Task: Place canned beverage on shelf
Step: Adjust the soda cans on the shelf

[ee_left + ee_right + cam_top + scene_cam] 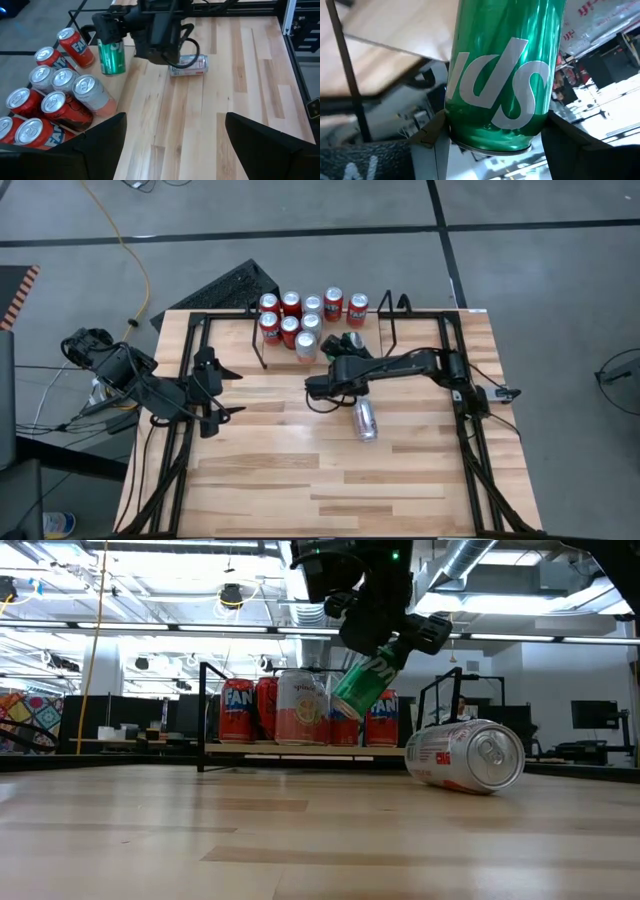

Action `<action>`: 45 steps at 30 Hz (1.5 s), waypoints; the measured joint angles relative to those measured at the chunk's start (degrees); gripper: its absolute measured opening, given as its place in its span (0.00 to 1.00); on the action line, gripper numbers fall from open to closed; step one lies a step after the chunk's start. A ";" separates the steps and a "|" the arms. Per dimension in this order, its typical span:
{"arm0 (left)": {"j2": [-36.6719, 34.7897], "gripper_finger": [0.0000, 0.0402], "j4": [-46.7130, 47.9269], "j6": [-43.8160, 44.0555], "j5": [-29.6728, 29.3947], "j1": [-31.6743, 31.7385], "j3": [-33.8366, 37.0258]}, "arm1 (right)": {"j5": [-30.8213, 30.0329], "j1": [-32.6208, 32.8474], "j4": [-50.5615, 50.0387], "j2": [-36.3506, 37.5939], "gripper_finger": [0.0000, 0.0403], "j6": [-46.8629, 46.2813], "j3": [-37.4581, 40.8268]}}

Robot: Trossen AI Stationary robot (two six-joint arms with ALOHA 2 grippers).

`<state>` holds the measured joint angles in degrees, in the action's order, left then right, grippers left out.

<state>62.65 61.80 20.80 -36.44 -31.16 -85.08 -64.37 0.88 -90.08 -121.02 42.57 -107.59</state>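
Observation:
A green can hangs tilted just in front of the shelf, a low black rod rack at the table's far edge, with my right gripper shut on it. Several red and silver cans stand upright on the shelf's left part. A silver can lies on its side on the wood near the table's middle. My left gripper waits open above the table's left side, with nothing between its fingers. My right gripper pinches the green can's round side wall between its two fingers, close to the can's upper end. The fingers slant down from the table's right side and lie across the can. The can is tilted and lifted clear of table and shelf, its lower end hanging free.
The shelf's right part holds two red cans. Black rails run along the table's left and right sides. A large dark object lies on the floor beyond the far left corner. Bare wood fills the near half.

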 joint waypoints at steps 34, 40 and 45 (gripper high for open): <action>0.29 0.81 0.44 -1.90 -1.73 -0.02 0.00 | -4.96 -2.92 -0.07 0.36 0.67 0.22 16.92; 1.05 0.81 0.46 -2.13 -1.39 -0.04 0.00 | -2.64 -2.84 0.21 0.35 0.84 -2.44 16.93; 1.20 0.81 0.48 -2.14 -1.38 -0.04 0.00 | -2.96 -2.35 0.10 0.31 0.94 -4.91 16.49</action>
<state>63.86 62.28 18.65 -37.82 -31.20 -85.08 -67.33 -1.47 -89.97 -120.70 37.66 -91.10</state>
